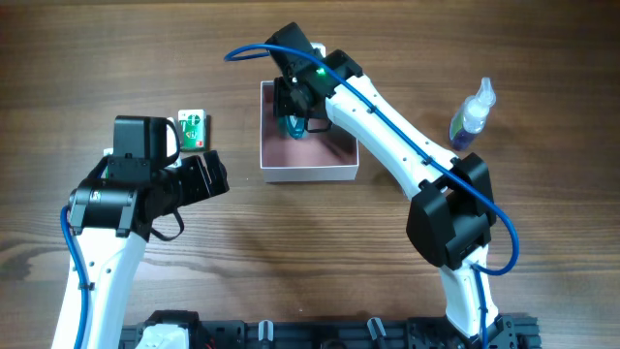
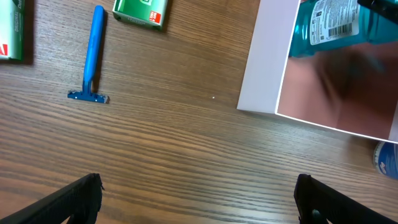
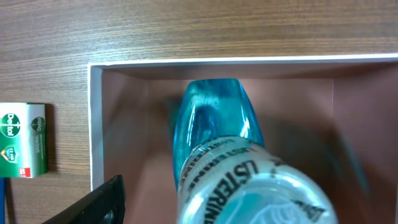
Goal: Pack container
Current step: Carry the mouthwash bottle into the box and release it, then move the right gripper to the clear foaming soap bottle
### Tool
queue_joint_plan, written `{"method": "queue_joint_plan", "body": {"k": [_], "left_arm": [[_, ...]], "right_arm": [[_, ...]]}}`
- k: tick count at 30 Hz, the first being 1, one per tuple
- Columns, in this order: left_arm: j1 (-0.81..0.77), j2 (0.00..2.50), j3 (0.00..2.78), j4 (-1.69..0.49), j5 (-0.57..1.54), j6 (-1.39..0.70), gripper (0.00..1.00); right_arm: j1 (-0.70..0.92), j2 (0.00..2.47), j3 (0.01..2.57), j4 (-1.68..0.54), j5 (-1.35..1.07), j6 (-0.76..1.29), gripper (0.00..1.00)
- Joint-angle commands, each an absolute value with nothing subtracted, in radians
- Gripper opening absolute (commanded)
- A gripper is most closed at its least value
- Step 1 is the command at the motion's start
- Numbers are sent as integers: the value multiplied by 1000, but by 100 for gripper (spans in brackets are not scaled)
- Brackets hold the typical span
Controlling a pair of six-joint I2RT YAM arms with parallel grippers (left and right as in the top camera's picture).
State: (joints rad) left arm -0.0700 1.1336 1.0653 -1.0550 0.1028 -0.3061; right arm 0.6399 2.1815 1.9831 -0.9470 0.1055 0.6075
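Note:
The container (image 1: pixel 310 175) is a square white box with a dusty-pink inside, at the middle back of the table. It also shows in the left wrist view (image 2: pixel 264 62) and the right wrist view (image 3: pixel 95 124). A teal Listerine bottle (image 1: pixel 294 126) sits inside it at the back left, and shows in both wrist views (image 2: pixel 329 25) (image 3: pixel 214 118). My right gripper (image 1: pixel 295 102) (image 3: pixel 230 205) is over the bottle and open; a gap shows between its left finger and the bottle. My left gripper (image 1: pixel 218 174) (image 2: pixel 199 199) is open and empty over bare wood, left of the container.
A green soap packet (image 1: pixel 194 131) (image 2: pixel 142 11) (image 3: pixel 23 140) lies left of the container. A blue razor (image 2: pixel 93 53) and another green packet (image 2: pixel 11 31) lie near it. A purple spray bottle (image 1: pixel 473 114) stands at the back right.

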Motion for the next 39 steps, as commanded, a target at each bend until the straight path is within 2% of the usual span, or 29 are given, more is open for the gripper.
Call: {"method": "queue_joint_plan", "body": {"k": [1,21,24,34,39], "left_arm": [[-64,1133,1083,-1056,96,-323,100],[-64,1133,1083,-1056,96,-323,100],[-64,1133,1083,-1056,96,-323,100],[-64,1133,1083,-1056,96,-323,100],[-64,1133,1083,-1056,96,-323,100]], "right_arm": [[641,2179,1993,-941,104,575,70],[642,2179,1993,-921,70,498,70],[642,2170,1993,-937,70,480,74],[636,1935,1993,-1106,72,307,83],[544,1761,1993,-1193,170,371,89]]}}
